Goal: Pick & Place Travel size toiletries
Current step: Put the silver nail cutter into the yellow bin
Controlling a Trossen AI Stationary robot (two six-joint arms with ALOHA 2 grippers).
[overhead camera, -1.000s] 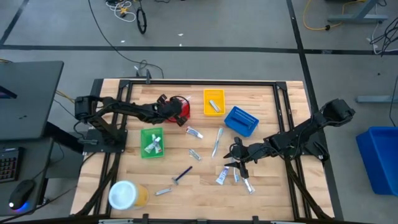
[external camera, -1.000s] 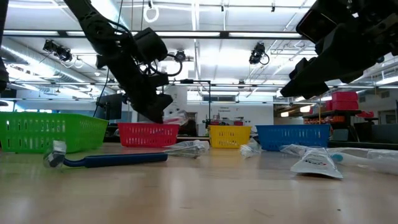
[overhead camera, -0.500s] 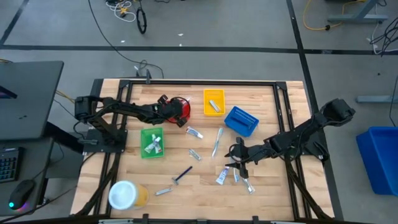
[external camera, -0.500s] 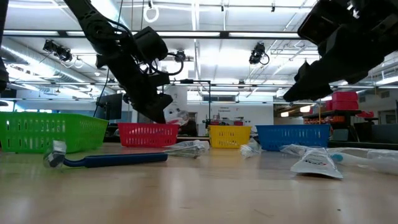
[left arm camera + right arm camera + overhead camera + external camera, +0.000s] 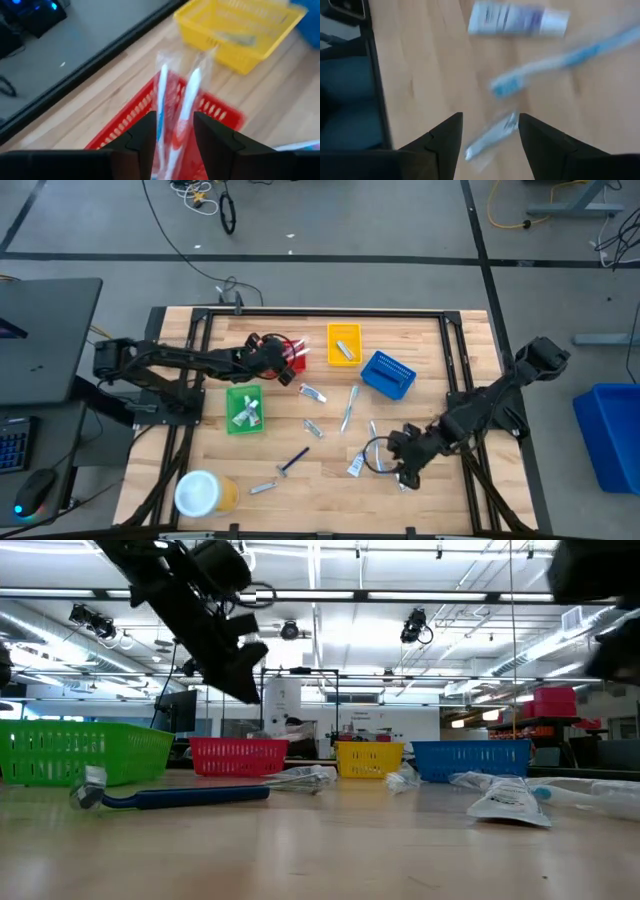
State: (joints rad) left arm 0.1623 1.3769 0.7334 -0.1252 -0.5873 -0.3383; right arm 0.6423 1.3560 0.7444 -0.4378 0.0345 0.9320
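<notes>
Jaws parted: left gripper above red basket.

Grey floor surrounds the wooden table, crossed by dark lines; cables lie on it; a blue bin stands beyond the right arm's side; a desk beyond the left; ceiling lights glow overhead.

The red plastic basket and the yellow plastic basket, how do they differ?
The red plastic basket lies under the left gripper, with wrapped toothbrushes over it; the yellow plastic basket stands clear of both arms. Red holds toothbrushes; yellow holds one small pale item. Both are slatted and share the table's back row.
</notes>
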